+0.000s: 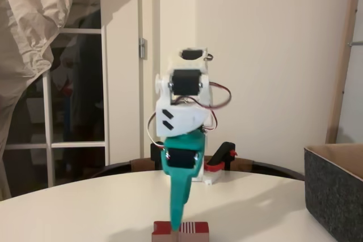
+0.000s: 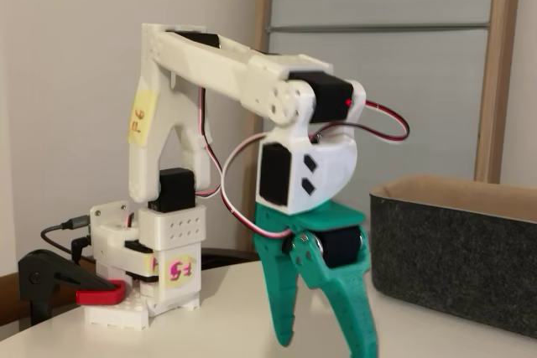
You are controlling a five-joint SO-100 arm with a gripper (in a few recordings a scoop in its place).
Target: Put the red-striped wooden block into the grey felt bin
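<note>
The red-striped wooden block (image 1: pixel 193 229) lies flat at the near edge of the white table, its red top with thin white stripes facing up. My teal gripper (image 1: pixel 176 223) points down at a slant, and its tips hover above the block's top at the middle. Seen from the side, the gripper (image 2: pixel 323 343) is open, its two fingers spread wide; their tips run off the bottom of that picture. The grey felt bin (image 1: pixel 336 196) stands at the right edge of the table, dark-walled with a tan inner face, and fills the right of the other fixed view (image 2: pixel 457 253).
A red-and-black plastic clamp (image 1: pixel 222 158) (image 2: pixel 67 281) holds the arm's white base (image 2: pixel 155 274) to the far table edge. The round white table (image 1: pixel 85 208) has open room left of the block. A pale curtain and a glazed door stand behind.
</note>
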